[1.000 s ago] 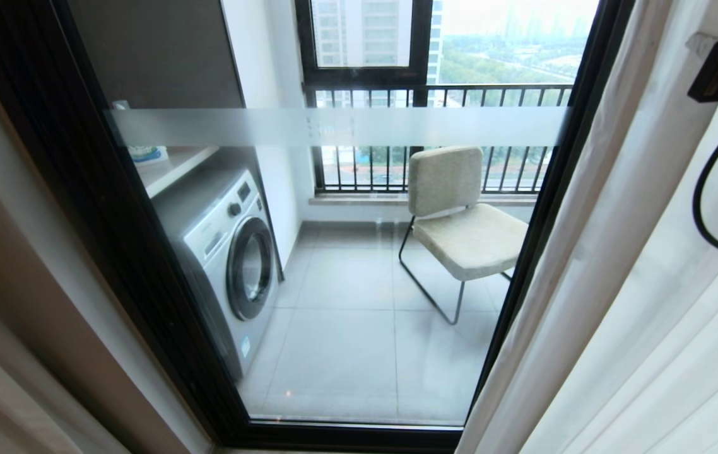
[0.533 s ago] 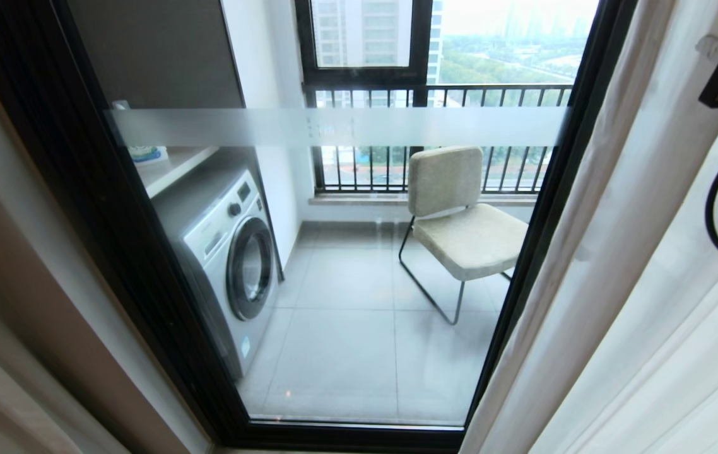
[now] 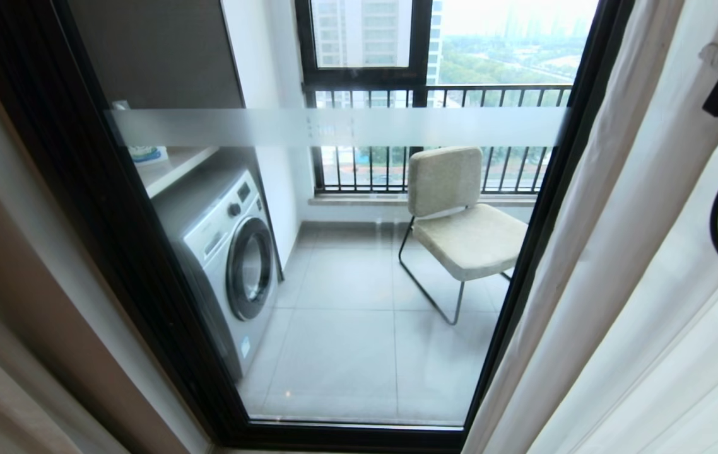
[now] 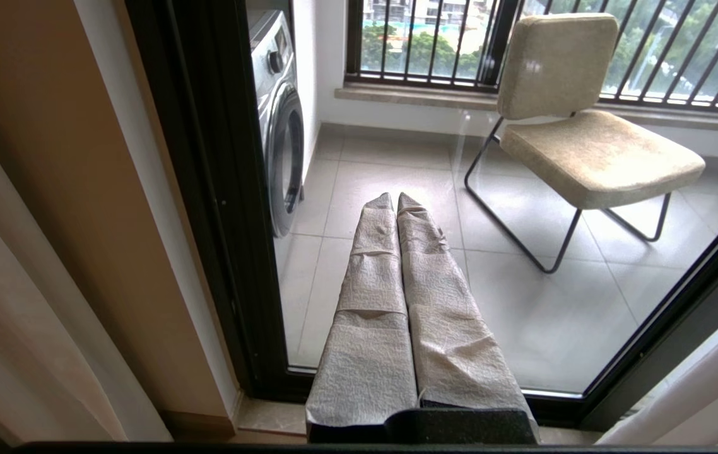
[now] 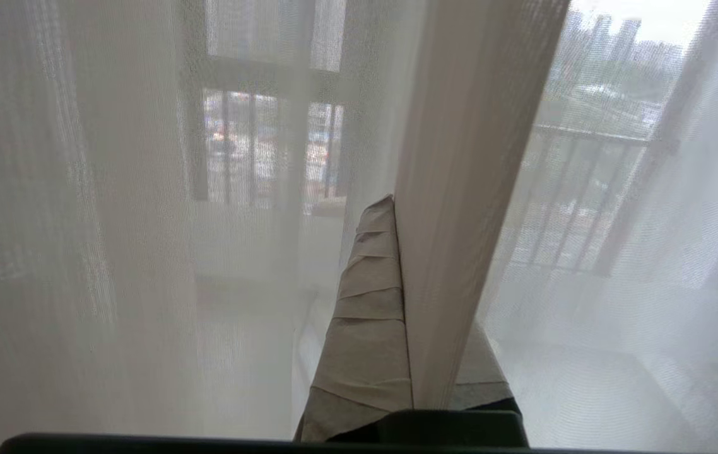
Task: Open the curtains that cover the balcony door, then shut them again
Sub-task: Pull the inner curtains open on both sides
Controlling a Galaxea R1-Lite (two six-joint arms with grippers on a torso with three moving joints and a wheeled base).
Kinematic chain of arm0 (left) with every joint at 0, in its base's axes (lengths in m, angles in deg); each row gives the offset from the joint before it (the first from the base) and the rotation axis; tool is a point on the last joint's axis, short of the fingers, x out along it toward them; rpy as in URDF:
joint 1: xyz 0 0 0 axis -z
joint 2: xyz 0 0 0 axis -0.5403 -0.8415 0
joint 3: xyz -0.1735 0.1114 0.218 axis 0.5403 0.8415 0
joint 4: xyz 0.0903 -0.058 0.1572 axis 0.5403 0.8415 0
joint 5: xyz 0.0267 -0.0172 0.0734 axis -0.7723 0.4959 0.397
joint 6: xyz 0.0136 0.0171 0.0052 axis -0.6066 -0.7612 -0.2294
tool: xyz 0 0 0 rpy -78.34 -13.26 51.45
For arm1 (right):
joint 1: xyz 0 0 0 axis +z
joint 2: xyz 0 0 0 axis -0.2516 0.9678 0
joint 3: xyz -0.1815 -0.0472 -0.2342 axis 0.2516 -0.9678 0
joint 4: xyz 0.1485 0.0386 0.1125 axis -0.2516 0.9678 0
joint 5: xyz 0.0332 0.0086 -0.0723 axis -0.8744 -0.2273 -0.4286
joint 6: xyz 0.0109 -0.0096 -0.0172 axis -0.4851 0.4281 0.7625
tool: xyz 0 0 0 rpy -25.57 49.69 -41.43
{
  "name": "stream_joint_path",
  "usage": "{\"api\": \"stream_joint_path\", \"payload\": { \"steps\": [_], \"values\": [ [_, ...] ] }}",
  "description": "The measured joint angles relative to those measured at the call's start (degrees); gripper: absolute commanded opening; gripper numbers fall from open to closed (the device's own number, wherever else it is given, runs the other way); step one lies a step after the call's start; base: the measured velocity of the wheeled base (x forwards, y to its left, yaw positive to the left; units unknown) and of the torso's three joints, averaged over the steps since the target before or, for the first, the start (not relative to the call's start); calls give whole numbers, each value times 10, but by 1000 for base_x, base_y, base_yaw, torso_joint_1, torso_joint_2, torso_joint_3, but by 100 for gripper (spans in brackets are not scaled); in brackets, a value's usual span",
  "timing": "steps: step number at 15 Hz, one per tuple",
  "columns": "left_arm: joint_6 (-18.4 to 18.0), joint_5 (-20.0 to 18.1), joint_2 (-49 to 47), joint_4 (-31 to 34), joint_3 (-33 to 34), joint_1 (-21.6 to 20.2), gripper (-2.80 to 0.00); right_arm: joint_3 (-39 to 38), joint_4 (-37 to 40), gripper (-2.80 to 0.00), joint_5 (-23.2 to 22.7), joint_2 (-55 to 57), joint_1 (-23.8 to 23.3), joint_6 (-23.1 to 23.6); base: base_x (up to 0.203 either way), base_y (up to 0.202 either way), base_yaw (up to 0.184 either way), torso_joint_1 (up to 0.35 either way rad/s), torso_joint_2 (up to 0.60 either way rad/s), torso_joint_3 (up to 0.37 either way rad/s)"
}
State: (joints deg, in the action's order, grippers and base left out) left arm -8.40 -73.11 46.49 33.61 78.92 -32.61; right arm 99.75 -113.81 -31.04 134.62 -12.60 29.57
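Curtains (image 3: 617,252) hang bunched at the right side of the balcony door (image 3: 346,265), their inner edge lying along the dark right frame, so most of the glass is uncovered. The right gripper (image 5: 397,208) is closed on a cream fold, with sheer cloth around it. The left gripper (image 4: 395,200) is closed and empty, low before the glass.

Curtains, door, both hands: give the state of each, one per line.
curtains: drawn aside to the right, glass uncovered.
balcony door: shut.
washing machine: hatch closed.
chair: empty.
right hand: shut on a curtain fold.
left hand: shut, holding nothing, idle before the glass.
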Motion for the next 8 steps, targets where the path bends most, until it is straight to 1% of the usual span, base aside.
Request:
{"api": "stream_joint_path", "payload": {
  "steps": [8],
  "values": [
    [0,0,0,0,0,0,-280,-23,-1,-280,-2,-3,-29,-4,0,0,0,0,0,0]
  ]
}}
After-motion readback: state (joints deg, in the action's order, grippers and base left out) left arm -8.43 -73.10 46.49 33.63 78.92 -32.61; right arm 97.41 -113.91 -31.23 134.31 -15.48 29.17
